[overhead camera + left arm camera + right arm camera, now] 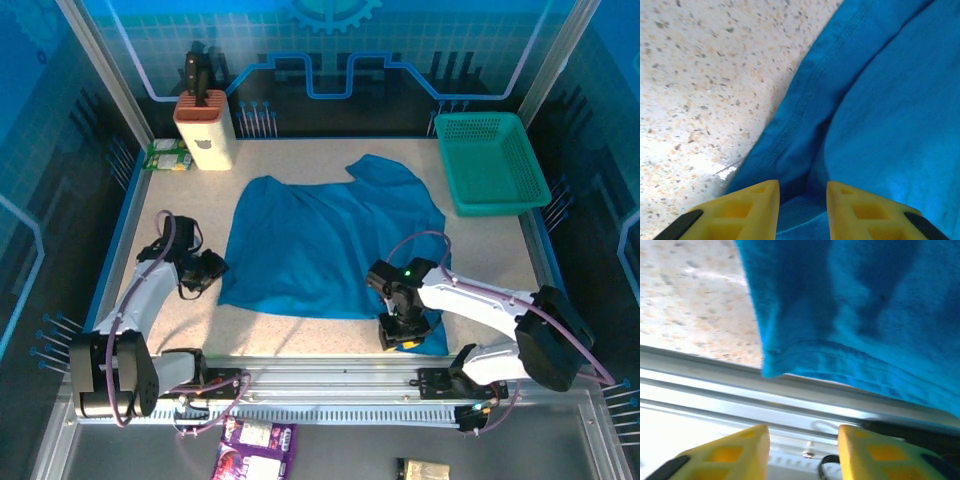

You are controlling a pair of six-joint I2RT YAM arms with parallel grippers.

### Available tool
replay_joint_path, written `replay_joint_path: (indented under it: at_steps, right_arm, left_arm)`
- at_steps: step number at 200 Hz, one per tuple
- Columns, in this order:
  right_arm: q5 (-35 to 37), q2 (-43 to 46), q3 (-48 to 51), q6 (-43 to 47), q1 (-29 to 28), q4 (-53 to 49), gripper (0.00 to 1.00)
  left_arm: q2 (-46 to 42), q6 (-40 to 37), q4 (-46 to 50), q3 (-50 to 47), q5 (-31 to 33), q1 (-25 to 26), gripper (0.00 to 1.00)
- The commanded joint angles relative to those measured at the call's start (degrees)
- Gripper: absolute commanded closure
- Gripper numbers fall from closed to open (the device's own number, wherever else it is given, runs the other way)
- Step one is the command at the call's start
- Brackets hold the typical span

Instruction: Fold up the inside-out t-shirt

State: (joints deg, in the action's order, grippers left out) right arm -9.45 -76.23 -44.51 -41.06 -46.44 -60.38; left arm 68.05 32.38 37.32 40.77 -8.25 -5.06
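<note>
**benchwatcher:** Where's the shirt sitting right now?

**standing_next_to_it:** The t-shirt [320,245] is spread mostly flat in the middle of the speckled table [150,240], with one sleeve poking out at the far right toward the green mesh basket [490,160]. Its near right corner comes right down to the metal rail [330,380] along the front edge.

**benchwatcher:** And the grippers?

**standing_next_to_it:** The left gripper [212,268] is at the shirt's left edge, near the lower corner. On its wrist cam the yellow fingers are parted [802,187], the stitched hem runs diagonally in front of them and blue cloth shows in the gap. I can't tell if the pads actually touch it. The right gripper [400,335] hangs over the near right corner. Its fingers are spread too [804,430], with nothing between them. The hem corner sits just ahead of them, overlapping the rail.

**benchwatcher:** Anything else on the table?

**standing_next_to_it:** There's a white block with an orange top [205,130] at the far left and a green packet [168,155] beside it. Only the packet is well apart from the shirt. The basket is close to the sleeve, though I can't tell if they touch.
</note>
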Motion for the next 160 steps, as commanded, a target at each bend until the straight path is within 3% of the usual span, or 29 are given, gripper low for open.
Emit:
replay_joint_path:
  at_steps: [1,27,66,106,123,160]
  right_arm:
    - [-5.52,3.63,-3.95,0.09,3.81,2.72,0.52]
    - [-4.6,6.89,-5.1,2.07,12.01,3.68,0.52]
    - [-3.16,6.88,-2.39,6.4,23.84,7.4,0.52]
    - [-0.84,1.44,-1.16,8.01,30.44,14.6,0.49]
    - [-1.97,-1.46,0.67,7.84,33.37,18.23,0.46]
    - [-4.43,-2.58,6.47,5.59,41.7,25.1,0.36]
  left_arm:
    - [1.78,-2.24,2.21,2.09,-0.04,2.48,0.69]
    - [4.35,-3.51,2.74,3.43,2.16,5.85,0.68]
    - [11.42,-6.0,7.92,8.21,14.1,13.91,0.63]
    - [18.4,-6.7,8.28,8.86,20.55,17.06,0.61]
    - [19.59,-6.41,6.8,7.82,20.57,17.01,0.69]
    - [17.65,-4.82,5.17,6.47,20.45,16.84,0.97]
